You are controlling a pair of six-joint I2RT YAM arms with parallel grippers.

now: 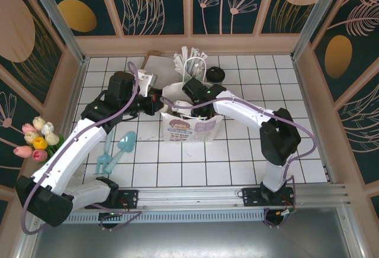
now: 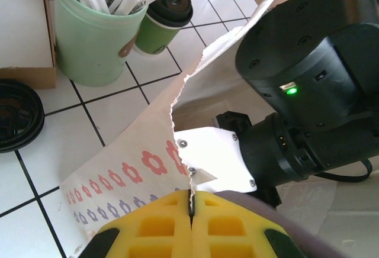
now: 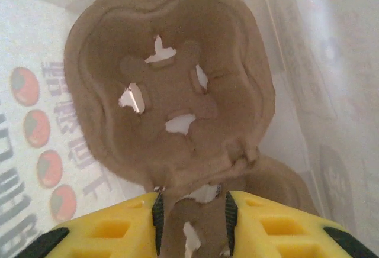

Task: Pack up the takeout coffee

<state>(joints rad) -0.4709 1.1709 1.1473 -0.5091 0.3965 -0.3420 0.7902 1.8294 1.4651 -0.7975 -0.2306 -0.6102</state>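
Poised over a pulp carrier, right gripper stands narrowly parted

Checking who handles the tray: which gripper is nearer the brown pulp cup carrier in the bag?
Right. The right gripper is inside the paper bag, straddling the edge of the pulp cup carrier; the left gripper pinches the bag's rim outside.

This is a staged robot work cell dressed as a café counter. A white tiled tabletop is boxed in by wood-framed flower panels along the top and sides of the frame, and an aluminium rail crosses the bottom. The props are tulips at the left, a printed paper bag at centre, a pulp cup carrier, a pale green cup of wrapped sticks and a takeout coffee.
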